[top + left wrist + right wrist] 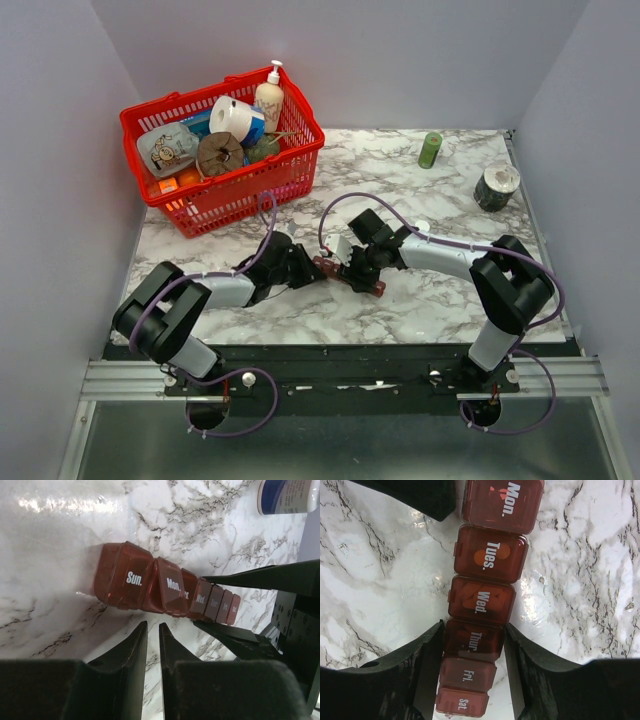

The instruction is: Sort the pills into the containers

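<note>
Now | I see right gripper [472, 652] clamped across pill organiser [487, 597] at Thur. | left gripper [151, 630] nearly closed, holding nothing, beside Sun.

Two arms, light grey link shells, chunky black joint housings, purple cables looping off each base and along the links, left gripper [151, 640] matte black tapered fingers, right gripper [474, 640] same black, scuffed.

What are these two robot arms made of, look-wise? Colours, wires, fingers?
Both arms are black at the joints with pale grey links. A purple cable loops along each. The left gripper has tapered matt black fingers; the right gripper has the same black ones.
</note>
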